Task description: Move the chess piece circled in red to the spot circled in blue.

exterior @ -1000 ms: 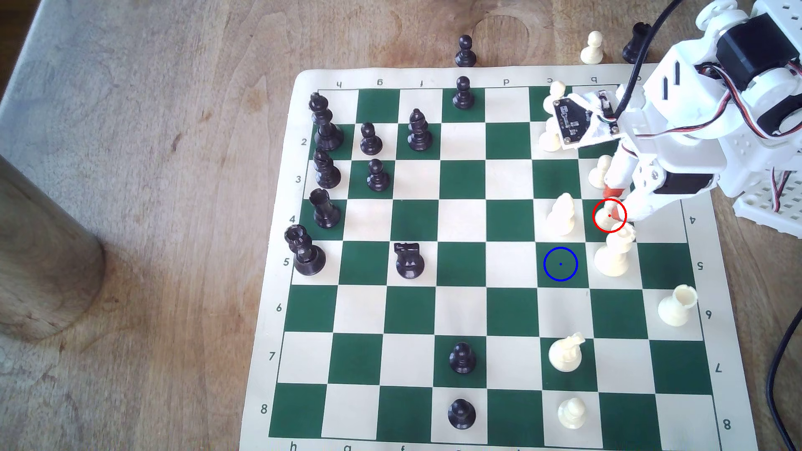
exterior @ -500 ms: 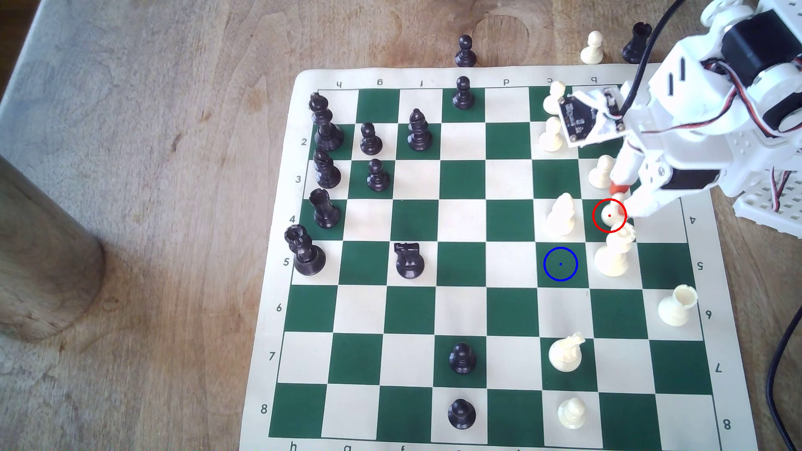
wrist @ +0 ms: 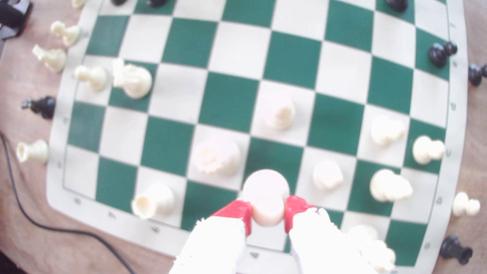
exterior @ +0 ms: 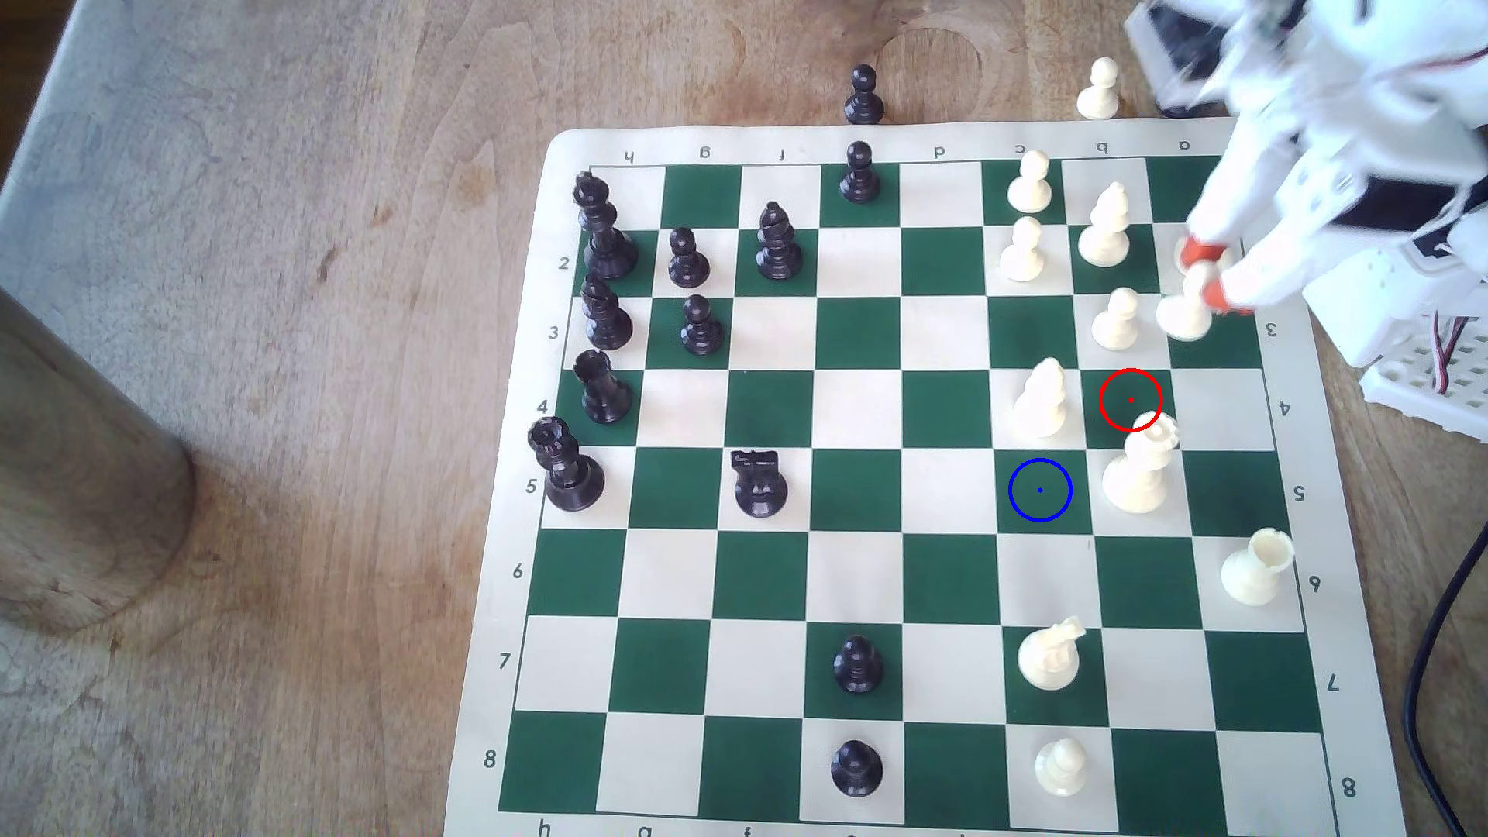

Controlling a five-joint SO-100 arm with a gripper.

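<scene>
Pinched between the red-tipped white tool's two fingers is the small cream-white plastic pawn; in the wrist view the tool grips the pawn on both sides of its neck, with the round flat base facing away from the camera. In the exterior view the pawn hangs tilted over the board's corner region by the a and 3 markings, near the exterior view's right edge of the board, lifted off the squares. The arm above it is blurred.

Largest is the wooden worktop, which carries the green-and-cream vinyl chessboard across its right half in the exterior view. On the board, the dark green square ringed by a thin blue circle with a centre dot is bare, in row 5 under column c. Diagonally beside it, the red-circled dark green square in row 4 is also bare. A tall crowned white queen stands just beside the blue-ringed square, toward the exterior view's right, its crown overlapping the red ring. A pointed white bishop stands on the cream square between the red ring and column d. The held pawn is well apart from the blue ring.
</scene>
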